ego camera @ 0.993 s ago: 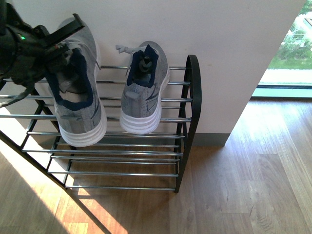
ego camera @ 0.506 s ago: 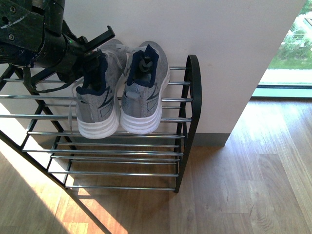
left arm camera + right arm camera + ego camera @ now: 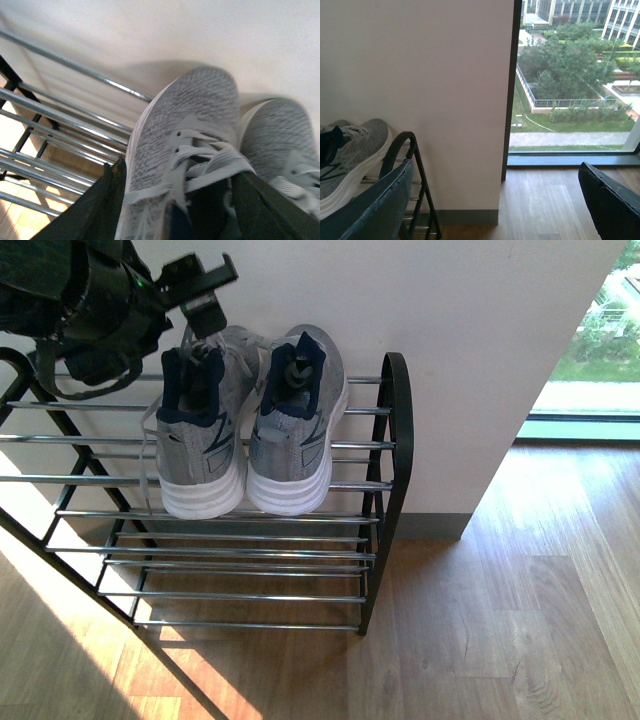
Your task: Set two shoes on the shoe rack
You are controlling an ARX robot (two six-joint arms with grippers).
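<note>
Two grey knit sneakers stand side by side, toes to the wall, on the top rods of the shoe rack (image 3: 392, 430). The left shoe (image 3: 200, 440) touches the right shoe (image 3: 297, 425). My left gripper (image 3: 205, 295) is open just above the left shoe's navy collar and holds nothing. In the left wrist view its dark fingers (image 3: 95, 210) straddle the left shoe's laces (image 3: 185, 150), with the other shoe (image 3: 285, 140) beside it. My right gripper (image 3: 495, 200) is open and empty, off to the rack's right side. The right shoe (image 3: 355, 145) shows in the right wrist view.
A white wall stands behind the rack. The rack's black arched end (image 3: 405, 145) is near my right gripper's finger (image 3: 375, 205). Wooden floor (image 3: 500, 620) stretches to the right towards a floor-level window (image 3: 570, 75). Lower rods (image 3: 240, 560) hold nothing.
My left gripper moved right with the left shoe, set it on the top rods beside the other shoe, opened and rose off its collar. The right shoe has not moved.
</note>
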